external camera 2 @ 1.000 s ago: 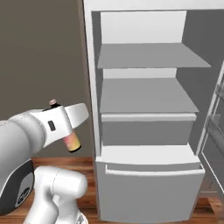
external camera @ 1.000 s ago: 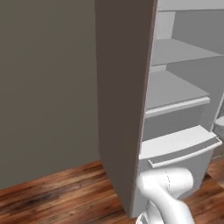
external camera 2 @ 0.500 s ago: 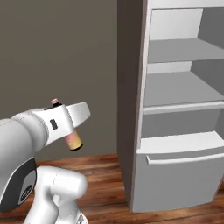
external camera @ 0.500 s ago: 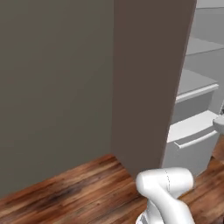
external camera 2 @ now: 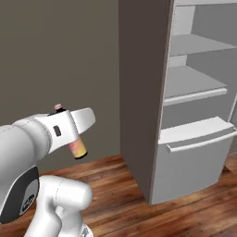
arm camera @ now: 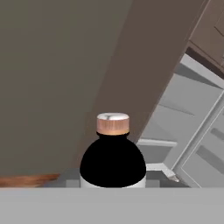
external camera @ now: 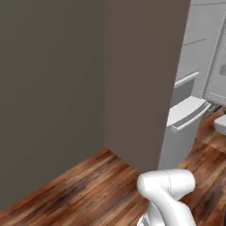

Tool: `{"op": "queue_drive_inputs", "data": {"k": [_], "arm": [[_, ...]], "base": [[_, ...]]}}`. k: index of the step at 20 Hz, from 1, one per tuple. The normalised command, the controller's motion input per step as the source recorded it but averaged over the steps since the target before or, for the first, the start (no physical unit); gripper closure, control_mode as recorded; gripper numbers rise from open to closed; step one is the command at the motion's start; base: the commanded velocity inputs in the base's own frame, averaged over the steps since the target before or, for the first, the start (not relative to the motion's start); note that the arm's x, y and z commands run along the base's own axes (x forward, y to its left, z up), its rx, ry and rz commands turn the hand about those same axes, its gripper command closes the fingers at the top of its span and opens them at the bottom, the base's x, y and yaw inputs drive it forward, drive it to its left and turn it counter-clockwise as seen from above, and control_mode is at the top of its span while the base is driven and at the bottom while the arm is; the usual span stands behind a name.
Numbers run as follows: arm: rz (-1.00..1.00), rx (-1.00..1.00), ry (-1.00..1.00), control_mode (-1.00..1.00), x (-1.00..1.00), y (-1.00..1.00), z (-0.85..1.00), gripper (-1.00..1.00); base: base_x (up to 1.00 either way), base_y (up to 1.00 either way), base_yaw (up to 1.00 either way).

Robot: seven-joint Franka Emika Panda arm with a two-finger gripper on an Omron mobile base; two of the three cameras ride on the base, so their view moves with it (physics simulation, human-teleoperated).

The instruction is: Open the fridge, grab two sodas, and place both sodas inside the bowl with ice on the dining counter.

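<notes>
- Left base view: the fridge (external camera: 176, 110) stands at the right, seen from its side. Its broad dark grey-brown side panel faces the camera, and its pale grey lower drawer (external camera: 187, 114) with a bar handle juts out to the right of that panel. A plain grey wall (external camera: 48, 88) runs off to the left of the fridge, and a brown wooden floor (external camera: 88, 190) lies in front of both.
- Right base view: the fridge (external camera 2: 185, 106) is open, with bare grey inner shelves (external camera 2: 194, 81) above the lower drawer (external camera 2: 194, 152). To the left of the fridge and well apart from it, the gripper (external camera 2: 74, 139) is clamped on a pink soda bottle (external camera 2: 77, 148). The bottle's lower pink-and-yellow body pokes out below the white hand and a small bit of its cap shows above it. The bottle hangs in the air in front of the grey wall, above the floor, at about the height of the fridge's drawer.
- Hand view: the bottle (arm camera: 113, 157) sits at the bottom middle, right in front of the camera. A black shoulder narrows to a tan neck band with a pale top. Behind it the fridge's side panel runs on a slant, with the grey shelves and drawer (arm camera: 183, 122) to the bottle's right and the wall to its left. The finger tips themselves are hidden, so the grip is read from the right base view.
</notes>
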Motion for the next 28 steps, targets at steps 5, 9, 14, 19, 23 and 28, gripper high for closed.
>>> {"op": "queue_drive_inputs", "data": {"k": [5, 9, 14, 19, 23, 28], "arm": [[0.0, 0.0, 0.0, 1.0, 0.0, 0.0, 0.0, 1.0], [0.0, 0.0, 0.0, 1.0, 0.0, 0.0, 0.0, 1.0], [0.0, 0.0, 0.0, 1.0, 0.0, 0.0, 0.0, 1.0], [0.0, 0.0, 0.0, 1.0, 0.0, 0.0, 0.0, 1.0], [0.0, 0.0, 0.0, 1.0, 0.0, 0.0, 0.0, 1.0], [0.0, 0.0, 0.0, 1.0, 0.0, 0.0, 0.0, 1.0]], "base": [[-0.64, 0.46, -0.45], [-0.67, 0.44, -0.46], [-0.76, 0.18, -0.49], [-0.6, -0.17, -0.48], [-0.37, -0.69, -0.37], [-0.11, -0.93, -0.29]]}}
